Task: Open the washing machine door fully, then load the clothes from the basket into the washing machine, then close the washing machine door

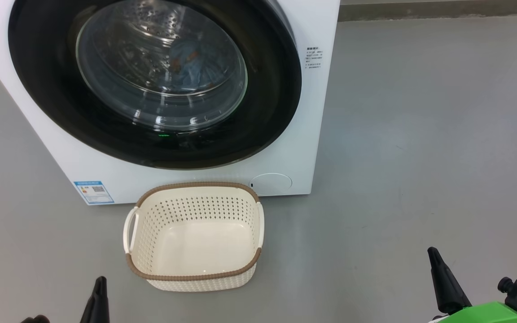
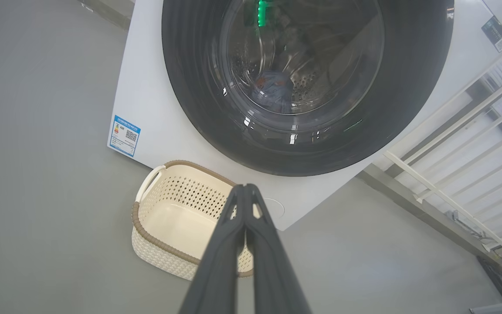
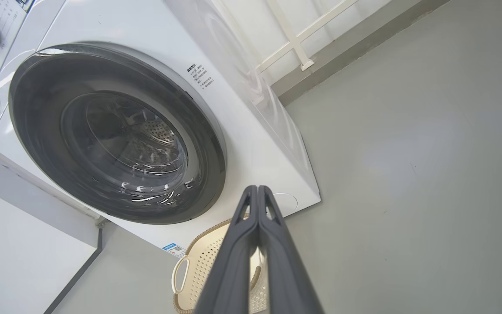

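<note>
1. Head view: the washing machine [image 1: 312, 134] fills the upper left of the frame, and the washing machine door [image 1: 267, 112] lies flush against its white front. Through the glass, the clothes [image 1: 191, 67] show as a blue bundle with orange flecks inside. The basket [image 1: 195, 211] stands on the grey floor [image 1: 420, 134] just below the machine at lower centre, its pale bottom bare. The left pincer [image 1: 100, 287] pokes up at the lower left and the right pincer [image 1: 435, 264] at the lower right. Each is closed to a single dark point, gripping nothing, well apart from the basket.
2. Left wrist view: the left pincer rises from the bottom centre, its fingers [image 2: 229, 244] pressed together and empty, its tip over the basket's far rim. The door spans the top of the frame, with blue fabric behind the glass at upper centre. A blue label [image 2: 124, 135] sits left of centre.
3. Right wrist view: the right pincer is closed tight with nothing in it. The door sits flush at the left of the frame, and the basket is partly hidden behind the fingers at the bottom.
</note>
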Controlling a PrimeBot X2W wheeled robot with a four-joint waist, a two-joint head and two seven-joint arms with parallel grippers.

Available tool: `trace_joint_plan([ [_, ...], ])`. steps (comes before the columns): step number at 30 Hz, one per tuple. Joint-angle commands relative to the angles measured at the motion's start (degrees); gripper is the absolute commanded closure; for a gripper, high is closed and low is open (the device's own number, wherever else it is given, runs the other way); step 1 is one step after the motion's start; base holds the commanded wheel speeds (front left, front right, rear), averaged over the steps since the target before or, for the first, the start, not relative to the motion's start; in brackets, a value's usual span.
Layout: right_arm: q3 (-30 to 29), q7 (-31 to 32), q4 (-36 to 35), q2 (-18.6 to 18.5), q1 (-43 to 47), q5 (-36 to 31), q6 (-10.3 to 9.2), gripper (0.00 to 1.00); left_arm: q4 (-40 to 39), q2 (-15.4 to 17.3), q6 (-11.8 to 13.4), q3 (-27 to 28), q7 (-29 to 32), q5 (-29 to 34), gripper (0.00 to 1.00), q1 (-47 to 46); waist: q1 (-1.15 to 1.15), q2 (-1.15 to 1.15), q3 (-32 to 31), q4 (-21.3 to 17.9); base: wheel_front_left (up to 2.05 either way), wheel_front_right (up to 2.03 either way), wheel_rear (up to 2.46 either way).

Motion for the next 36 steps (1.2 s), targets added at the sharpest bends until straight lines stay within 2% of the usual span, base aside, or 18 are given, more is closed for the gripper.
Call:
trace_joint_plan([
  [1, -0.03, 0.48, -1.05, -0.27, -2.55, 1.70, -0.12, 1.00, -0.95, 1.13, -0.06, 0.82, 0.31, -1.85, 1.00, -2.75, -0.01, 0.00, -0.01, -0.02, 0.00, 0.00, 0.00],
  [36, -1.84, 6.26, 0.57, 0.39, -5.00, 23.17, -0.22, 1.00, 1.87, 1.57, -0.11, 2.11, 5.85, -25.08, 1.00, -6.45, -0.01, 0.00, -0.26, -0.58, 0.00, 0.00, 0.00],
])
